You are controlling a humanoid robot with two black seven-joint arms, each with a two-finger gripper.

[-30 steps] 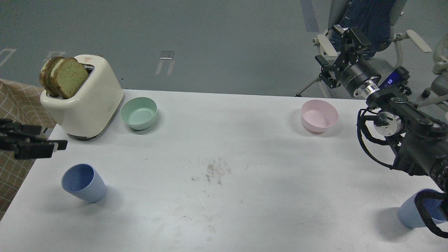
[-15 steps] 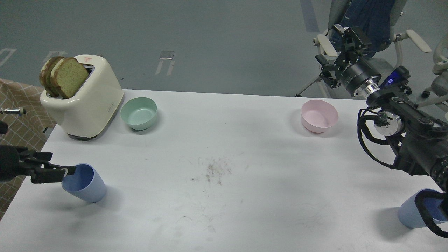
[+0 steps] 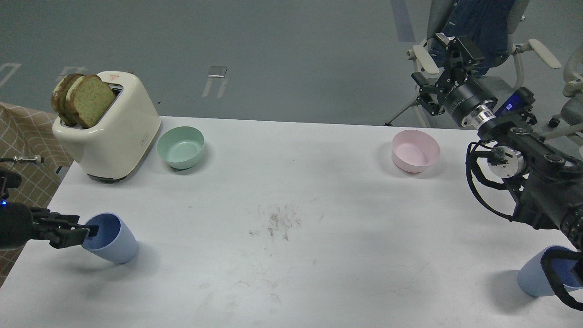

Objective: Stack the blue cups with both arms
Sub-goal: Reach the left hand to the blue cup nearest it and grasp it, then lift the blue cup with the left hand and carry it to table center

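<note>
Left gripper [image 3: 86,231] is reaching across the rim of the near-left blue cup [image 3: 114,241] on the table [image 3: 291,191]; finger gap too dark to tell. Right gripper [image 3: 448,52] is hovering beyond the far edge, fingers wide. Second blue cup [image 3: 530,280] is standing near-right, partly behind cables

Toaster top [image 3: 116,76]: small red print, too blurred to read.
Toaster side [image 3: 145,138]: small mark, unreadable.
Elsewhere: no legible text.
</note>
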